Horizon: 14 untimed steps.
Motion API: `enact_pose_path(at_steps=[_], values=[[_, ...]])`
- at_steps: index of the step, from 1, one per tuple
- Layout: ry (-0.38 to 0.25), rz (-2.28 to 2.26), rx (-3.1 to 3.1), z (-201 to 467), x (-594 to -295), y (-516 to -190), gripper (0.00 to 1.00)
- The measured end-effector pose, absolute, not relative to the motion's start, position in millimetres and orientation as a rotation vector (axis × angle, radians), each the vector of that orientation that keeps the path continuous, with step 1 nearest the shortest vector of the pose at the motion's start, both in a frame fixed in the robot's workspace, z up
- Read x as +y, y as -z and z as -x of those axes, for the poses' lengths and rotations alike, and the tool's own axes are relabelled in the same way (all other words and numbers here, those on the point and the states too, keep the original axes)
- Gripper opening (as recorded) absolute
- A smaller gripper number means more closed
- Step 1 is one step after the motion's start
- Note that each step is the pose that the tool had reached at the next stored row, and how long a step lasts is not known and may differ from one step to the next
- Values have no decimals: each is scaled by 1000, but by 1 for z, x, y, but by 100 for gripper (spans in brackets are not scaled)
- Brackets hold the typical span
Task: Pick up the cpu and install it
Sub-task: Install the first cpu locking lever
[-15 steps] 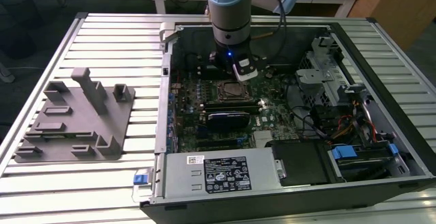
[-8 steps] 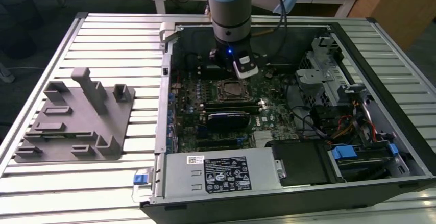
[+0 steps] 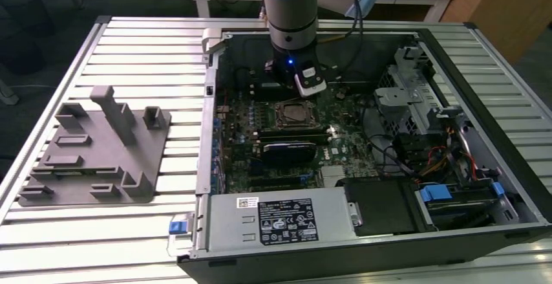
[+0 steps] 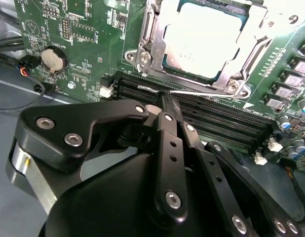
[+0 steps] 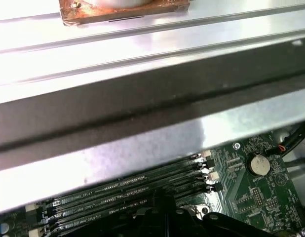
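We see an open computer case (image 3: 483, 64) lying on a slatted metal table (image 3: 129, 44), with the green motherboard (image 3: 250, 148) inside it. The cpu (image 4: 204, 39) sits in its socket (image 4: 142, 49) on the motherboard, framed by the metal bracket in the second wrist view. The gripper (image 4: 165, 98) hangs just above the black memory slots (image 4: 216, 121) beside the socket; its fingers (image 4: 167, 106) are pressed together with nothing between them. A round coin battery (image 4: 54, 58) lies nearby on the board. In the exterior view, a power supply (image 3: 276, 222) fills the case's near end, and a grey plastic block (image 3: 95, 151) rests on the table, at the exterior view's left.
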<state>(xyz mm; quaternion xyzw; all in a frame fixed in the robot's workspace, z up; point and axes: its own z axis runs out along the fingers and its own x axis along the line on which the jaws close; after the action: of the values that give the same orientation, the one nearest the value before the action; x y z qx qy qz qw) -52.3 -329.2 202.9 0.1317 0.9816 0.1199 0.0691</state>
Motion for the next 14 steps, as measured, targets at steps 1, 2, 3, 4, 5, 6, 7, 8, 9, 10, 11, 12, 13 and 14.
enact_pose_path(at_steps=[1, 2, 3, 4, 5, 6, 7, 8, 9, 10, 11, 12, 13, 14], values=[[-359, -396, 2955, 52, -329, -203, 11], [-357, -396, 2955, 52, -329, -203, 11], [-354, -396, 2955, 52, -329, -202, 11], [-351, -396, 2955, 52, -329, -202, 11], [-348, -395, 2956, 52, -329, -202, 11], [-345, -395, 2956, 52, -329, -202, 11], [-342, -395, 2956, 52, -329, -202, 11], [-340, -394, 2956, 52, -329, -202, 11], [-338, -394, 2956, 52, -330, -202, 11], [-337, -394, 2956, 52, -330, -202, 11], [-335, -394, 2956, 52, -330, -202, 11], [-333, -394, 2956, 52, -330, -202, 11], [-332, -393, 2956, 52, -330, -201, 11], [-331, -393, 2956, 52, -330, -201, 11]])
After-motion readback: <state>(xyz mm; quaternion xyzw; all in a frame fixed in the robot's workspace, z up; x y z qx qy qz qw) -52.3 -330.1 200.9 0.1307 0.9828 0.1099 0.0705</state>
